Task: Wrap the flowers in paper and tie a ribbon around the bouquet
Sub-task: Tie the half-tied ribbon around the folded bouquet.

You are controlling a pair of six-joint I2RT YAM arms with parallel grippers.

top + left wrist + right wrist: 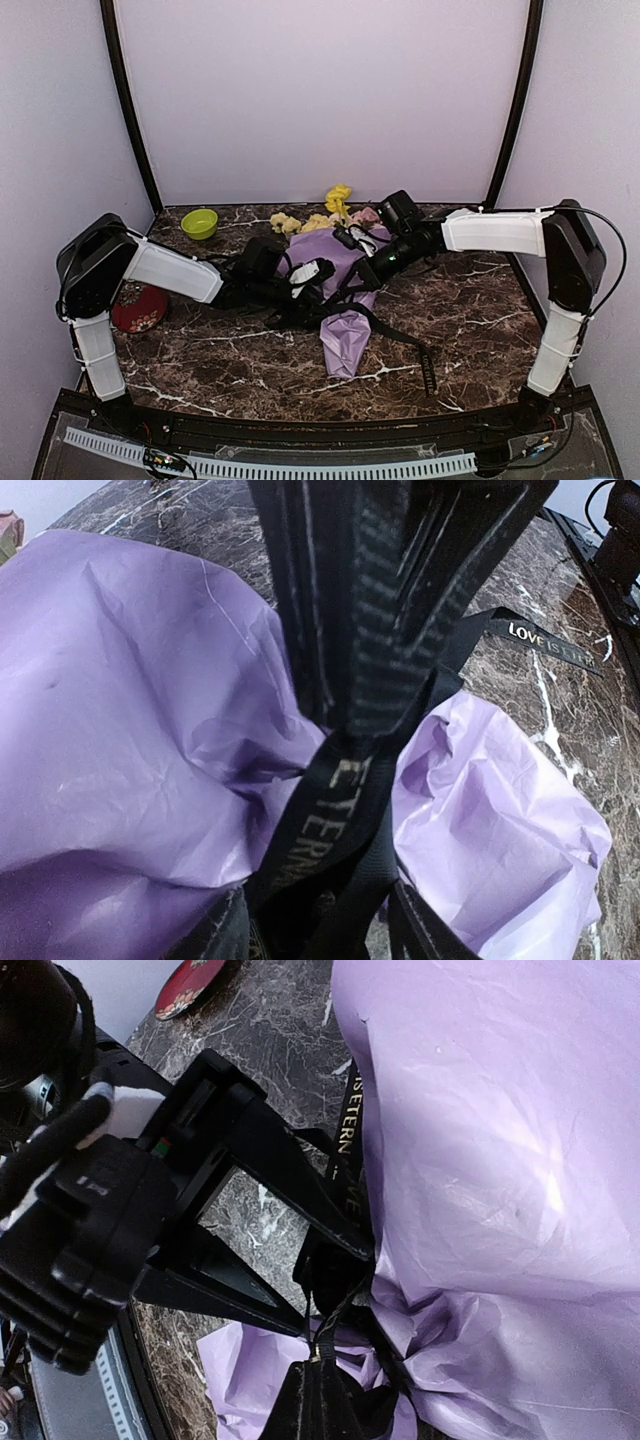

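Up top: bouquet [330, 250] flat on the table [480, 310], left gripper [328, 290] and right gripper [360, 280] meeting at its waist, flowers [338, 198] beyond. Left wrist: part open around the ribbon [320, 820], lilac paper [130, 700] bulging either side below the tips. Right wrist: clamped tight on ribbon strands, paper just ahead and rightward.

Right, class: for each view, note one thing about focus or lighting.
Top external: evenly lit, sharp throughout. Left wrist: nearest ribbon lettering blurred, its far end crisp. Right wrist: glare washes out paper at right; foreground dark.
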